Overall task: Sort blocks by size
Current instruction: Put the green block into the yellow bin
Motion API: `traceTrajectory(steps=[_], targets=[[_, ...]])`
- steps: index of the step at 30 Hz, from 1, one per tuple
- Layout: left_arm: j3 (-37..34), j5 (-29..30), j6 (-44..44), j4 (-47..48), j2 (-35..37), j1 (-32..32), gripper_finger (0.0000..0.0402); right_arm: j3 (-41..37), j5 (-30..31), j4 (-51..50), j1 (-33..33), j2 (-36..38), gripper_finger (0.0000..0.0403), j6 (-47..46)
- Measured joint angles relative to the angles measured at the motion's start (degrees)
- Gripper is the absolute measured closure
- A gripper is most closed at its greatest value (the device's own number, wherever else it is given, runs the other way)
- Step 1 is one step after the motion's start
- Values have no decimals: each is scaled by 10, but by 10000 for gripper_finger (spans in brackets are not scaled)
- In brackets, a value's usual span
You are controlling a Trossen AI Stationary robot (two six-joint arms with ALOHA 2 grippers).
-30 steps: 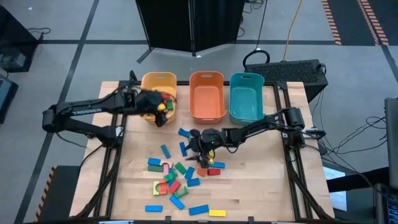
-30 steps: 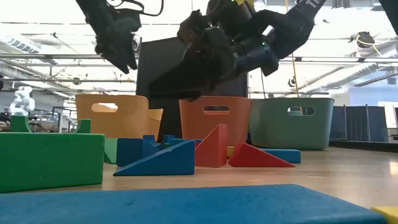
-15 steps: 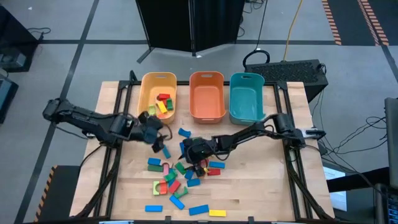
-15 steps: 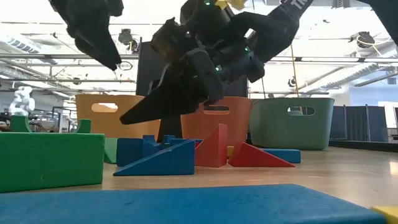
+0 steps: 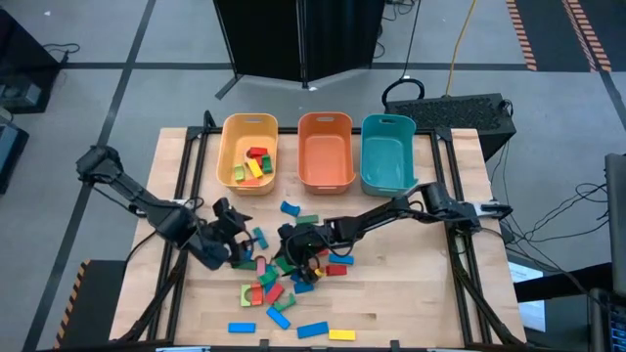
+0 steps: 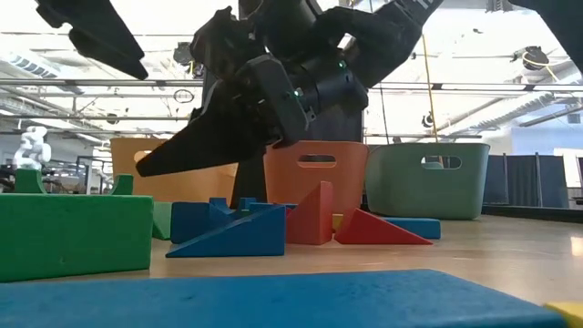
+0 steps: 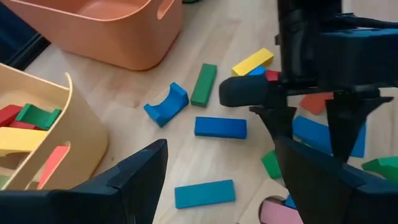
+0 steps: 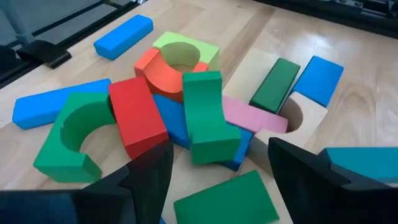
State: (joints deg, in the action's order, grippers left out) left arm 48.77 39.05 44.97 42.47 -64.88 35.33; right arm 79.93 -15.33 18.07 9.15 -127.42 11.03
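Several coloured wooden blocks lie loose on the table's near middle. My left gripper hovers open at the pile's left side; a blue bar lies flat on the table below its fingers. My right gripper hovers open just over a heap where a red bar, a green block and a pink bar lean on one another. A green arch rests beside them. Neither gripper touches a block.
Three bins stand along the far edge: yellow with several blocks inside, orange, teal. A blue arch and a green bar lie near the orange bin. The two grippers hang close together over the pile.
My left gripper has swung from over the yellow bin toward the table's near edge and come down beside the pile's left side, turning as it went. My right gripper has shifted a little toward the left and near edge, lower over the heap.
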Motion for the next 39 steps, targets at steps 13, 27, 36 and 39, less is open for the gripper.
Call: traceTrajectory(steps=[13,27,36,39], targets=[[0,9,43,-18,-76,74,107,2,-16,23,0,0,151,17],[0,-91,44,-79,-138,106,107,2,-30,69,0,0,151,-3],[0,-93,7,-78,-199,106,107,2,-12,69,0,0,151,-14],[0,-93,6,-78,-218,103,107,2,-10,62,0,0,151,-14]])
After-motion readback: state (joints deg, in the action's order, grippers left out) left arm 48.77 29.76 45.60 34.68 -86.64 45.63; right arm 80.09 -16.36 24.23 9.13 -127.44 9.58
